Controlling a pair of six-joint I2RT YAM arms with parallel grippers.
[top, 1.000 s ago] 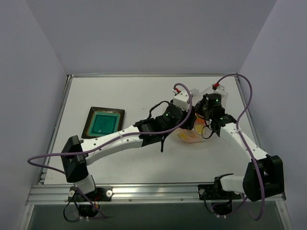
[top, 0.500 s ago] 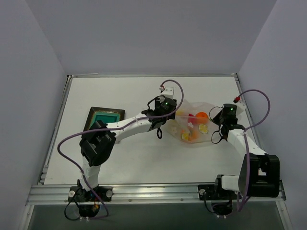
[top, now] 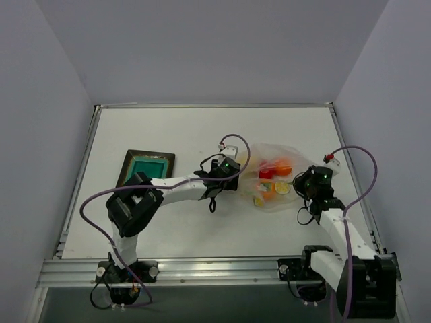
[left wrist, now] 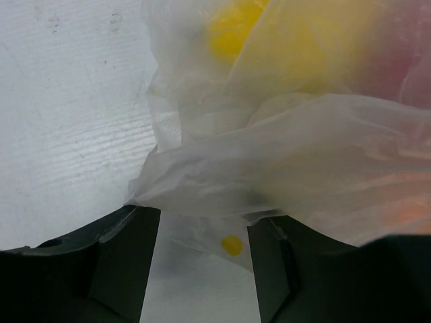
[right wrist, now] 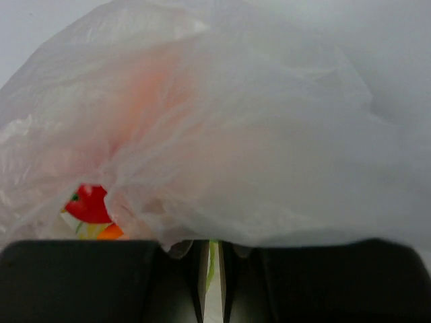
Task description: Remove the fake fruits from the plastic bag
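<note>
Left gripper [left wrist: 202, 219]: fingers [left wrist: 128, 249] apart, wide gap btw them. The crumpled edge of the thin, see-through, whitish plastic bag [left wrist: 316, 148] lies across the tips & over the gap, not pinched. A small yellow piece [left wrist: 231, 245] shows thru the film in the gap. A bigger glossy yellow fruit [left wrist: 232, 27] sits further in, at top of the wrist view. Pinkish-orange blur at far right; can't tell which fruit.

Right gripper [right wrist: 211, 245]: fingers drawn together to a thin slit w/ bag film tucked into it, i.e. clamped on the plastic bag [right wrist: 256, 134]. Film bulges up & away from the tips. A red fruit w/ green bit [right wrist: 87, 203] & an orange piece [right wrist: 111, 232] show thru the film, low left.

Top view: left gripper [top: 240, 177] is at the bag's left side, right gripper [top: 302, 183] at its right side. The plastic bag [top: 268, 204] lies btw them on the white table [top: 168, 128], right of ctr. The fake fruits [top: 267, 190] are all inside the bag: a round orange fruit [top: 283, 165] on the far side, a red one just left of it, a yellow slice-like piece [top: 282, 188] nearer the right gripper. The dark square plate w/ teal ctr [top: 126, 171] sits well apart, at left. Purple cables [top: 87, 205] loop off both arms.
</note>
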